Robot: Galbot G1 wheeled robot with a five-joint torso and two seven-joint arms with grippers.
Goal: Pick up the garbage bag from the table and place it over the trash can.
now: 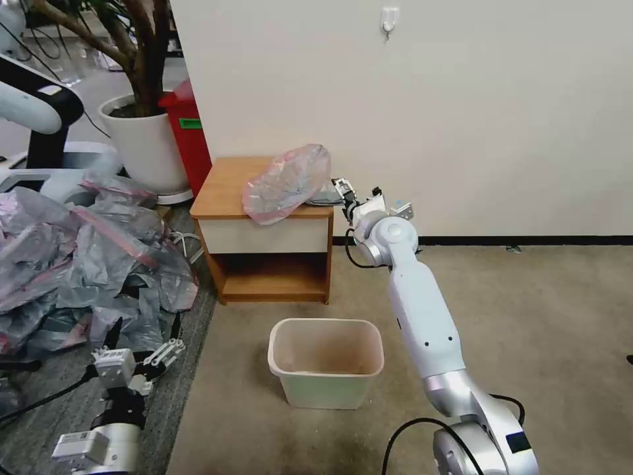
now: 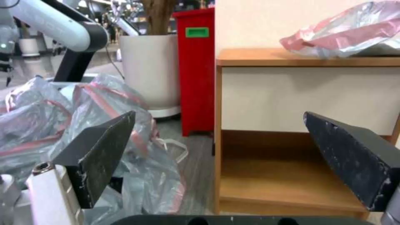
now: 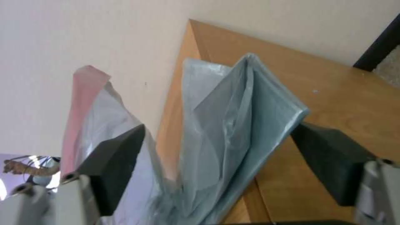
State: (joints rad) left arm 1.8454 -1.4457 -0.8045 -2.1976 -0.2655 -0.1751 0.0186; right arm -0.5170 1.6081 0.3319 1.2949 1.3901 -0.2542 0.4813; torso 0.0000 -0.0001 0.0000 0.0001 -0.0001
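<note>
The garbage bag (image 1: 287, 181) lies crumpled on the light-wood table (image 1: 221, 191), grey plastic with a pink rim, leaning toward the wall. My right gripper (image 1: 341, 190) is at the table's right edge. In the right wrist view it (image 3: 217, 128) stands open, its dark fingers on either side of the bag's folded grey end (image 3: 237, 122) above the tabletop (image 3: 346, 93). The cream trash can (image 1: 326, 389) stands on the carpet in front of the table. My left gripper (image 1: 145, 330) hangs low at the left, open (image 2: 219, 114), holding nothing, and faces the table's open shelf (image 2: 283, 181).
A big heap of grey-pink bags (image 1: 79, 264) covers the floor to the left. Behind it stand a white plant pot (image 1: 145, 142) and a tall red bin (image 1: 191, 132). Another robot's arm (image 1: 33, 105) is at the far left. Open carpet (image 1: 541, 316) lies to the right.
</note>
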